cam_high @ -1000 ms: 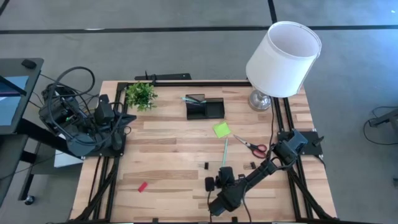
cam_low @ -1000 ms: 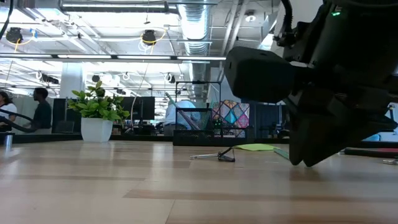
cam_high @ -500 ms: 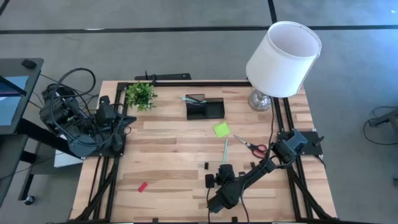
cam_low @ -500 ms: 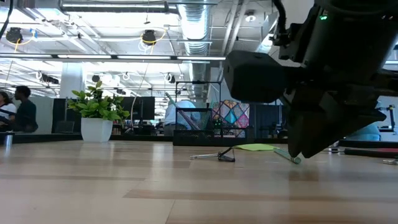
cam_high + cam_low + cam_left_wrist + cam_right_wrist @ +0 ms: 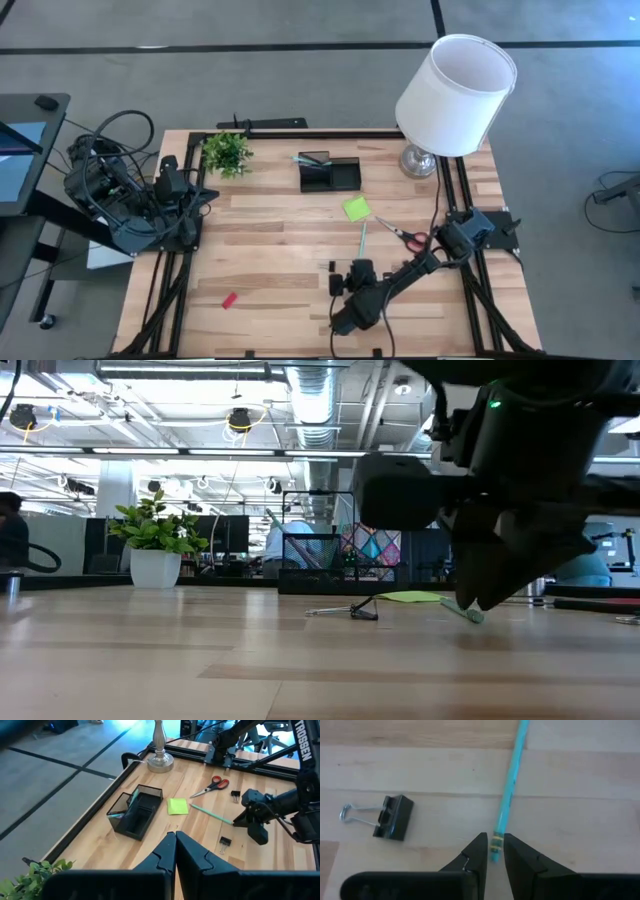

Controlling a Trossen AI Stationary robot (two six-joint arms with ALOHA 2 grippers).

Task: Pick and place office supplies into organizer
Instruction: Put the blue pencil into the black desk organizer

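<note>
Between the right tool's (image 5: 495,851) narrowly parted fingers, teal pencil's (image 5: 509,790) end, grip unclear; left tool (image 5: 175,851) clenched
</note>
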